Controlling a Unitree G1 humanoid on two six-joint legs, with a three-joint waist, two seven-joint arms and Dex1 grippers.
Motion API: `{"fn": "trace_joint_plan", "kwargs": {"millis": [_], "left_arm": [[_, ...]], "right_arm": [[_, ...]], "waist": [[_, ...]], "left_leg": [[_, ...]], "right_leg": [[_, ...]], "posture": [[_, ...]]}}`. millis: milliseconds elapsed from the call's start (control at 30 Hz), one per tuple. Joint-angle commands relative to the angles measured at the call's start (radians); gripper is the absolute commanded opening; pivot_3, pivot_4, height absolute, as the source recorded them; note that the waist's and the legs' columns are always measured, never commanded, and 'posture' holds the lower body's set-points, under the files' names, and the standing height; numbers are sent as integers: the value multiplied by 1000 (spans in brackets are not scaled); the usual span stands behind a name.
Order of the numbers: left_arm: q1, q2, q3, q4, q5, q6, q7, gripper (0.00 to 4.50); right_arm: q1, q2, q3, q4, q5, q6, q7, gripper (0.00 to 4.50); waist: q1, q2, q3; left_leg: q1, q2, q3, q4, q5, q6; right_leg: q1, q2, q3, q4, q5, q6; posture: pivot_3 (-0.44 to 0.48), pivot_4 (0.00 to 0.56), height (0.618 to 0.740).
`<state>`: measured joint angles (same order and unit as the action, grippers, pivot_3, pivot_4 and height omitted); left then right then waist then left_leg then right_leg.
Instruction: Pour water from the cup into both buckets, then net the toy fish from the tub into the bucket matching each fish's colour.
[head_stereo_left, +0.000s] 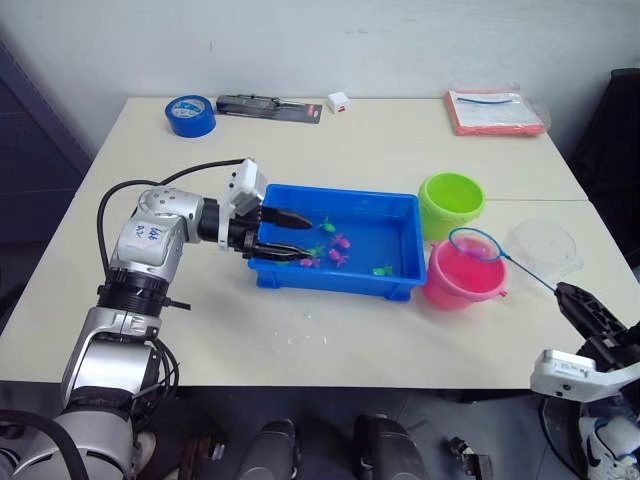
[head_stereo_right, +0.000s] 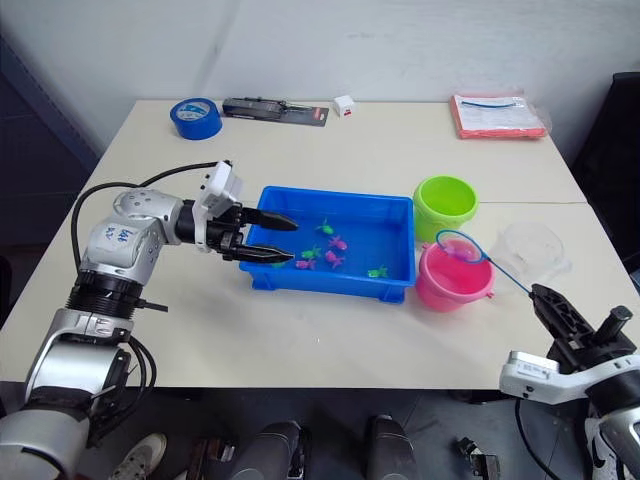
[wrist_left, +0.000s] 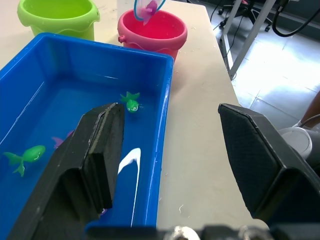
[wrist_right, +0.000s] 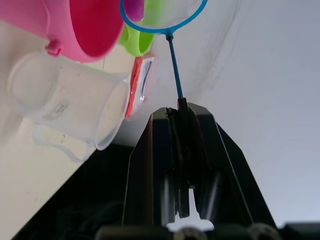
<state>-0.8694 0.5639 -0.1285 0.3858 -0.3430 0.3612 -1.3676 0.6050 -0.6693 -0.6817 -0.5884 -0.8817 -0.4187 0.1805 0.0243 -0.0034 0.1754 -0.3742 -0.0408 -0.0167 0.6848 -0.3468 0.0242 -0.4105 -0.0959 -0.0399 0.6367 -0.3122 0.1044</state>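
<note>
With the right tool (head_stereo_left: 566, 293) clenched on the net (head_stereo_left: 476, 244) over the pink bucket (head_stereo_left: 460, 276) at right of centre, tip the hoop so its pink fish (wrist_left: 149, 8) drops in, while the released left tool (head_stereo_left: 286, 236) hovers over the tub (head_stereo_left: 400, 283).

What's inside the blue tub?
In the tub there is shallow water and some little toy fish, green ones and pink ones. The left gripper pokes over one end, so any fish beneath its fingers would be hidden.

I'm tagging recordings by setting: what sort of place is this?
Probably a lab or workshop room: a plain beige table against a white wall, with a blue tape roll, and chair wheels on a tiled floor in the left wrist view.
</note>
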Motion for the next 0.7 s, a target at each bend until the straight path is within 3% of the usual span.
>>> {"fn": "trace_joint_plan", "kwargs": {"millis": [33,467,600,700], "left_arm": [[1,7,23,-47,-10,1,3,3263],[14,18,31,-65,-13,7,12,3263],[13,24,32,-61,-15,13,5,3263],[8,42,41,-48,-23,30,-8,3263]], "right_arm": [[22,6,-42,1,-60,-29,-67,798],[31,24,-22,10,-181,-28,-176,798],[-3,4,-23,9,-66,-36,-148,798],[-94,-90,-21,7,121,-15,-28,798]], "waist": [[0,0,0],[0,0,0],[-2,0,0],[-8,0,0]], "left_leg": [[0,0,0,0,0,0],[1,0,1,-1,0,0],[1,0,1,-1,0,0],[2,0,2,-1,0,0]], "right_leg": [[0,0,0,0,0,0],[0,1,2,0,0,0],[0,1,3,0,0,0],[0,1,3,0,0,0]], "posture": [[0,150,737],[0,150,737],[0,150,737],[0,150,737]]}}
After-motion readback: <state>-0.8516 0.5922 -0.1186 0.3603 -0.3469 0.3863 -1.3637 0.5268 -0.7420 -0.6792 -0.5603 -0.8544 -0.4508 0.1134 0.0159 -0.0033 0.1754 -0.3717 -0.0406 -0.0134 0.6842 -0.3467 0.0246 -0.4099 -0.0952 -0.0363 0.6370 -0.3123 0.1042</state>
